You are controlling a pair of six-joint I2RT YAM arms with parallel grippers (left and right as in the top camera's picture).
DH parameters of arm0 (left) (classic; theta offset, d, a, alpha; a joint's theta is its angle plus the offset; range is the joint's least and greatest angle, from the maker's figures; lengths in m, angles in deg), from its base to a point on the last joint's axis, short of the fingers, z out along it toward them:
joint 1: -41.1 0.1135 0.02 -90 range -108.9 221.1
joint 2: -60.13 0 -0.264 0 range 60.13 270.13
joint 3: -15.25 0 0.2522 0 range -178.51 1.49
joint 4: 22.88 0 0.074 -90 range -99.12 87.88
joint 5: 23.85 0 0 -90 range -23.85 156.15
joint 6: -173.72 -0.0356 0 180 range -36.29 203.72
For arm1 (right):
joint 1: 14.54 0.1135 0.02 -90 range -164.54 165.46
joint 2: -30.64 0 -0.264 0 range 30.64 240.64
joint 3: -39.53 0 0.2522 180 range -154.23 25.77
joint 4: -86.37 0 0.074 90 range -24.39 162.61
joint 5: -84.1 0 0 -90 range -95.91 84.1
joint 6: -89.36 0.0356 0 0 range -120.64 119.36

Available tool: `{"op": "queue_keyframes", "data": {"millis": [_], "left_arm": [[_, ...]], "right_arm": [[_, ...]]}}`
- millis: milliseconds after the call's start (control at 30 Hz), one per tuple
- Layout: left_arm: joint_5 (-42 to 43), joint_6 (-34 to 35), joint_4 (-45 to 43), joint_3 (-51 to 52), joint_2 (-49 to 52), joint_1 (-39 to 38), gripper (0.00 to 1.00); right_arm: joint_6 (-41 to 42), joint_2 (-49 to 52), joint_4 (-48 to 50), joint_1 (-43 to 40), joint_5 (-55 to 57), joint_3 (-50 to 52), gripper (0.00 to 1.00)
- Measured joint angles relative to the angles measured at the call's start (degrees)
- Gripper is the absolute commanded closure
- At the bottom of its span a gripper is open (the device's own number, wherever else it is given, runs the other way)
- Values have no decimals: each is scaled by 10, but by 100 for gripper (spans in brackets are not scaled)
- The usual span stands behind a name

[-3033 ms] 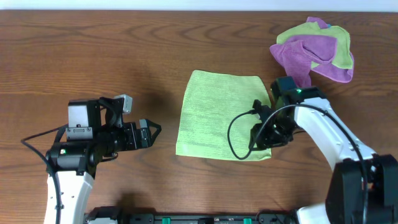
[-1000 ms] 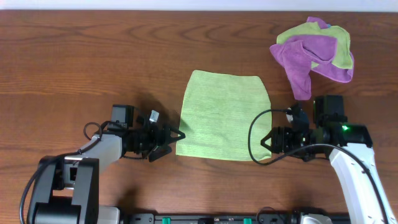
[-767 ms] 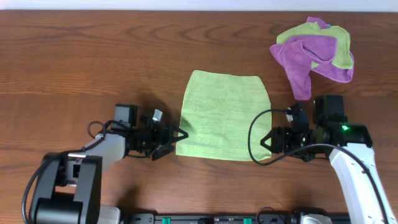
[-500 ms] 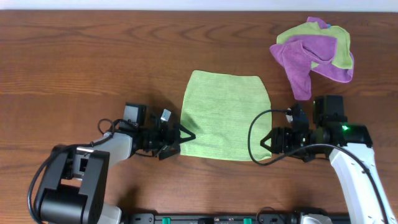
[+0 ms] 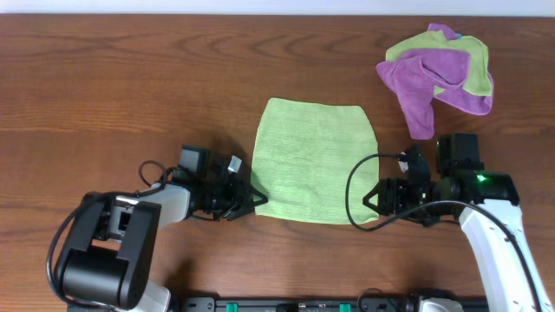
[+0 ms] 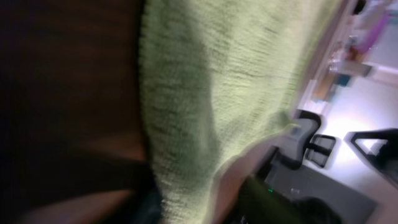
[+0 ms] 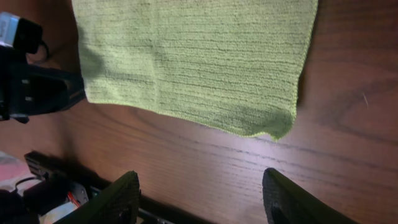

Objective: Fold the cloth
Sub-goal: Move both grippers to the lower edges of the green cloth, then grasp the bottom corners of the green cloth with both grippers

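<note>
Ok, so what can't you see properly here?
Overhead: the left gripper sits at the cloth corner, too small to tell if it is pinching.
Left wrist view: dark and blurred, its fingers cannot be told from the cloth.
Right wrist view: the frame's top edge cuts off the cloth's far side.
Overhead: the cloth pile overlaps itself, count unclear.

Overhead: bright, even, diffuse light from above; table [image 5: 130,78] grain sharp edge to edge; soft faint shadows beside both arms.

Left wrist: heavy blur throughout; left half near black; cloth [image 6: 211,93] too close, weave smeared; blown-out white glow at right edge.

Right wrist: cloth weave crisp, thin shadow along its lower hem; right gripper [image 7: 200,183] fingers [image 7: 121,199] dark, soft-edged; top-left corner dim.
</note>
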Motion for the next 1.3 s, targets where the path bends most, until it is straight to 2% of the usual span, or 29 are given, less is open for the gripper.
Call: {"op": "queue_keyframes", "data": {"millis": [67, 267, 667, 900, 1300], "left_arm": [[-17, -6, -3, 2, 3, -2, 94], [-31, -7, -6, 4, 7, -4, 94], [-21, -9, -6, 4, 7, -3, 94], [-2, -12, -5, 4, 7, -3, 94], [29, -25, -2, 4, 7, -3, 94]], "right_arm": [[0, 0, 2, 0, 0, 0, 36], [8, -1, 38, 0, 1, 22, 34], [87, -2, 156, 0, 14, 162, 33], [130, -2, 223, 0, 19, 222, 37], [172, -2, 326, 0, 21, 241, 40]]}}
